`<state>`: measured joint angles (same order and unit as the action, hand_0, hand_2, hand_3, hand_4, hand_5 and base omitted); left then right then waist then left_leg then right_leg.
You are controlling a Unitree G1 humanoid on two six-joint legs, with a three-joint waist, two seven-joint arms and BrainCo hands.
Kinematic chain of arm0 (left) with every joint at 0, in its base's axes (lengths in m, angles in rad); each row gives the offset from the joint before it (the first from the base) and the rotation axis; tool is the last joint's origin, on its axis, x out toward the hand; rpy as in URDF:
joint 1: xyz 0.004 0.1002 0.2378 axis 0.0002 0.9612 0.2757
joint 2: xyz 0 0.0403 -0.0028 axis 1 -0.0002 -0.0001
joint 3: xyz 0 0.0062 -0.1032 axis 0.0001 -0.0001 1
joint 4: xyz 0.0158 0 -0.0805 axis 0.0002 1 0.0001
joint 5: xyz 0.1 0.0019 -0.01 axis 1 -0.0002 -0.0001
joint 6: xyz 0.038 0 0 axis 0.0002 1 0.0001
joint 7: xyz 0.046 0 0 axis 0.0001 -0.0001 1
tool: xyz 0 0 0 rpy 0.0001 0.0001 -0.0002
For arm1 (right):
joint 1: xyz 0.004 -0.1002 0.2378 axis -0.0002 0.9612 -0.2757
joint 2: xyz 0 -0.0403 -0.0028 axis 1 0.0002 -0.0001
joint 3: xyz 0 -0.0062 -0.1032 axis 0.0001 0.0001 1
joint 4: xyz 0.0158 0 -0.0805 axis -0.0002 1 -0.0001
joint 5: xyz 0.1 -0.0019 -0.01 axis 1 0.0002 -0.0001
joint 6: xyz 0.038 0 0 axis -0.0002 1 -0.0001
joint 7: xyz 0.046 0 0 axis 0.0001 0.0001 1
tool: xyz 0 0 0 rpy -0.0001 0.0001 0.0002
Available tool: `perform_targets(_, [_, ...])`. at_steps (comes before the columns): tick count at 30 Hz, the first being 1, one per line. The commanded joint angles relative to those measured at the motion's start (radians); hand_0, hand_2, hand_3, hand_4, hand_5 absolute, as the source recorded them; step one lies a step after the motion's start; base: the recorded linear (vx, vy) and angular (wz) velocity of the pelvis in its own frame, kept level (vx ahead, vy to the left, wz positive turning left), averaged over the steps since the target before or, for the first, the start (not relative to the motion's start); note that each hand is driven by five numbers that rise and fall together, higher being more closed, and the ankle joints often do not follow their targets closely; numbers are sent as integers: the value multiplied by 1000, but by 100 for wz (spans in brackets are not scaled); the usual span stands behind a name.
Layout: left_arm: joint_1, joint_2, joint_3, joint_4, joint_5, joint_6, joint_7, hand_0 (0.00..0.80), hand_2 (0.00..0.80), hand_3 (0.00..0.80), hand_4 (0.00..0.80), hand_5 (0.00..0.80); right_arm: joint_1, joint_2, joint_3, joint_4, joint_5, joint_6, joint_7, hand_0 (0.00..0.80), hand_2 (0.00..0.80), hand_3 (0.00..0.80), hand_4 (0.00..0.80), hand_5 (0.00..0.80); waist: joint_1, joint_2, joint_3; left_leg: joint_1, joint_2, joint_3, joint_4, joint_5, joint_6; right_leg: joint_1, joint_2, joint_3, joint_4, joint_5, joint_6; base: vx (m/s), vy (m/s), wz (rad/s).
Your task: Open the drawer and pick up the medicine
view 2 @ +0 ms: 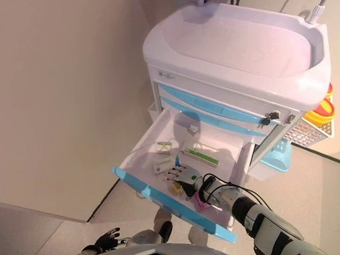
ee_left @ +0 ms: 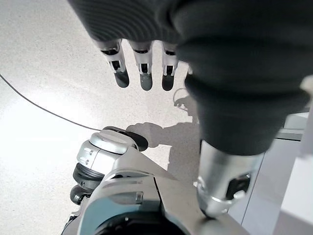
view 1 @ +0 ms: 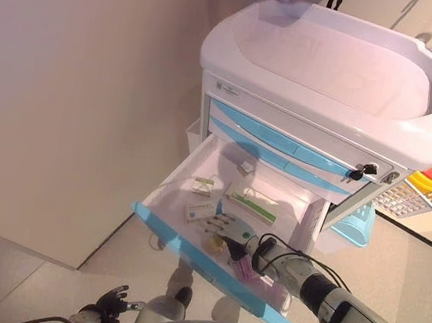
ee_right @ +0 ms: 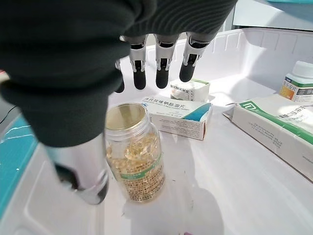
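Note:
The cart's lower drawer (view 1: 189, 253) with its blue front stands pulled out. Inside it lie a clear bottle of yellow capsules (ee_right: 137, 161), a blue-and-white box (ee_right: 178, 116), a small box (ee_right: 190, 89), a long green-and-white box (ee_right: 274, 132) and a white bottle (ee_right: 298, 88). My right hand (view 1: 231, 228) hovers inside the drawer, open. Its fingers (ee_right: 161, 68) point over the boxes and its thumb (ee_right: 88, 181) stands close beside the capsule bottle as the hand begins to close. My left hand (view 1: 114, 300) hangs beside my body, fingers (ee_left: 142, 68) relaxed and holding nothing.
The white cart top (view 1: 331, 57) overhangs two closed blue drawers (view 1: 280, 150), with a key in the lock (view 1: 360, 171). A wire basket with a yellow container (view 1: 421, 191) and a light blue bin (view 1: 354, 226) hang on the cart's right side. A wall stands on the left.

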<state>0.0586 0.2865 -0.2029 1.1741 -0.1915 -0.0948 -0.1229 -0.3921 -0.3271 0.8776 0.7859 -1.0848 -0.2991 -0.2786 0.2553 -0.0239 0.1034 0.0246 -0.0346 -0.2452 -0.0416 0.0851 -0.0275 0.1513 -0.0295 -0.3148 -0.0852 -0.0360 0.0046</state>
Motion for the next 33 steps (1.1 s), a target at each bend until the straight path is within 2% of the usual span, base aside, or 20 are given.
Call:
perform_targets(1, [-45,-38,-46,69,48,-41,-8,0,0,0,0,0,-24,25,8,-26,-7,4,-41,800,800,800,800,800,11,-21,13,7,-61,-5,14,-87,48,-47,-54,13,103,2,47,0,0,0])
perform_targets(24, [-41,-38,-46,73,53,-35,-9,0,0,0,0,0,-13,18,1,-26,1,10,-49,800,800,800,800,800,5,-22,13,11,-59,3,5,-84,49,-47,-53,16,98,5,47,0,0,0])
perform_targets(29, [-42,-31,-40,64,43,-28,-11,0,0,0,0,0,-26,-14,-11,-112,42,14,-32,800,800,800,800,800,-10,-26,15,16,-56,17,5,-87,50,-51,-52,30,103,7,49,0,0,0])
perform_targets(33, [-41,-26,-26,63,39,-23,-11,0,0,0,0,0,-47,-76,-29,-230,104,5,22,800,800,800,800,800,-27,-33,16,24,-51,34,2,-91,51,-50,-50,47,101,10,50,7,2,-5])
